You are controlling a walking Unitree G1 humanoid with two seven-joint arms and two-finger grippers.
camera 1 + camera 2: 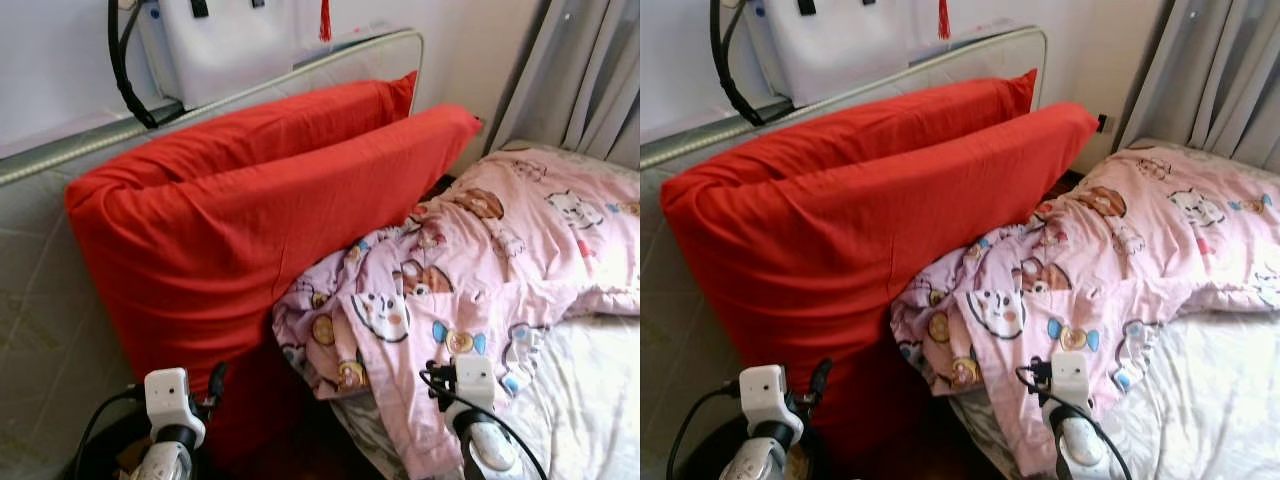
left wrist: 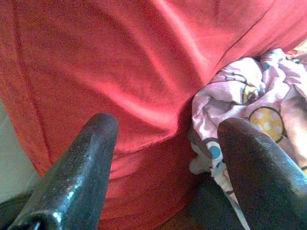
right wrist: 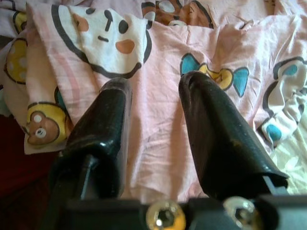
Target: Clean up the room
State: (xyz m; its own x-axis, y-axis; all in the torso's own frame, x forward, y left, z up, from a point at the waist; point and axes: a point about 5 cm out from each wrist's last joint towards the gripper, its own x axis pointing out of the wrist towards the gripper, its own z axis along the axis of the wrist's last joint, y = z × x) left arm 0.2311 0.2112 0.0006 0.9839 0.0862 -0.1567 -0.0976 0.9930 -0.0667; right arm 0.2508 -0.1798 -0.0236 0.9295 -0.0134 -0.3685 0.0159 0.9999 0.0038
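Facing the bed [image 1: 590, 400]: pale sheet bare at lower right, a crumpled pink cartoon-print quilt [image 1: 480, 260] heaped across it, its bunched corner spilling over the bed's edge toward the floor. Largest item beside it is a red pillow [image 1: 250, 230], stood on edge, leaning against a grey upright mattress [image 1: 40, 330] along the wall; the pillow's other half is folded behind. The quilt's bunched end presses against the pillow.

Right gripper [image 3: 153, 100] hovers just above the quilt, fingers parted, holding nothing. Left gripper [image 2: 165, 139] is released too, aimed at the seam where red pillow meets quilt.

Judgement: step in hand is taking hold of the quilt to straighten it. Best done by pinching a true hem, not a mid-panel fold, else only a ridge lifts. Draw it away from the pillow.

Obstacles: the pillow may topple once the quilt moves. A white bag [image 1: 225, 45] with black strap hangs on the wall above; grey curtain [image 1: 590, 70] at far right.
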